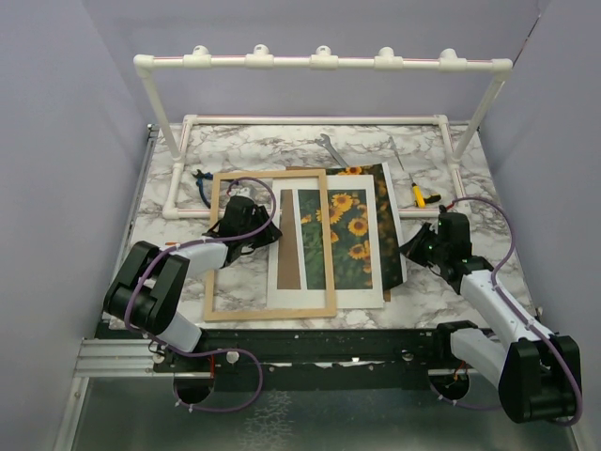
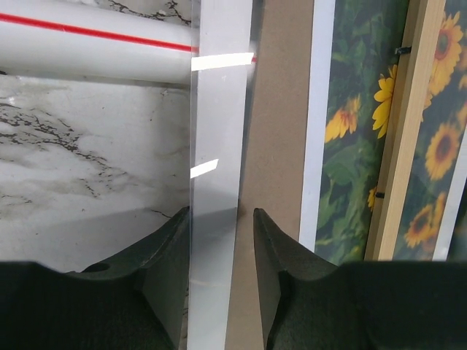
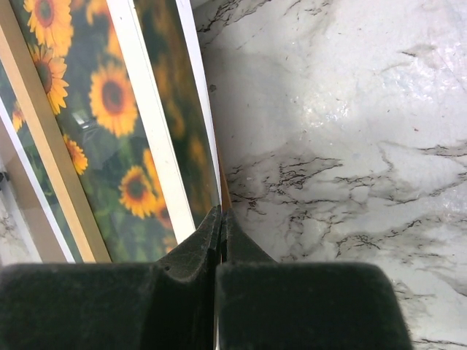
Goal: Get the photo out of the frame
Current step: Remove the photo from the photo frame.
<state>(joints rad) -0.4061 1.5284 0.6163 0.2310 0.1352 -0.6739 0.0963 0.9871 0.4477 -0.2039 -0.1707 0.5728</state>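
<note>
The glossy rectangular sunflower photo is bowed up on its right side, and its dark right margin reaches our right claw. That claw's fingers are pressed together on the margin. A white card mat covers most of the photo on the side away from that claw.

The thin light-wood rectangular frame lies further from the right claw, with the grey-veined marble table showing through its open half. A brown fibreboard strip also shows inside it. We judge the frame already parted from its contents. What is left is to draw the photo out from under the mat and clear of everything.

Our left claw sits inside the frame's far corner. Its fingers stand apart on either side of a pale shiny strip. We cannot tell whether they press on it.

Only the top view gives the whole layout, including a yellow-handled screwdriver beyond the right claw. Only the right wrist view shows the pinch itself, a thin sheet edge running into the closed fingers. The left wrist view shows the white plastic pipe with a red line ahead of its claw.
</note>
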